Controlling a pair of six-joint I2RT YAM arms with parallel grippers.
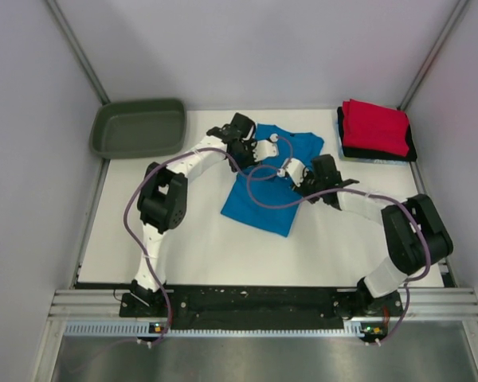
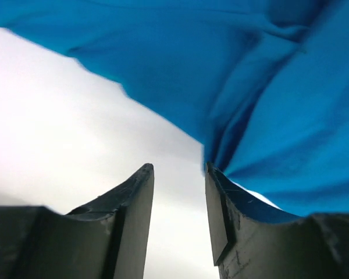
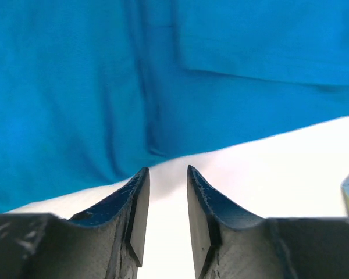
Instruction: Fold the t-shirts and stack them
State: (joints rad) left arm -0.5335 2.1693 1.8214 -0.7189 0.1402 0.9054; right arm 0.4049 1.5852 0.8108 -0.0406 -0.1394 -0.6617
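Lying just beyond left tool (image 2: 179,168), turquoise t-shirt (image 2: 267,87)

The blue tee (image 1: 259,216) is soft matt cloth, creased. The tub (image 1: 138,127) is smooth matt plastic. The left fingers (image 2: 136,209) are dark, matt, scuffed.

Robotics lab test cell, pretty sure. Plain white walls (image 1: 32,199) box in the desk (image 1: 199,255), and two robot arms (image 1: 161,199) sit bolted to an aluminium rail (image 1: 80,302).

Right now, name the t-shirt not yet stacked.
The turquoise-blue t-shirt, spread loose mid-table; the red t-shirt and black t-shirt sit stacked at far right.
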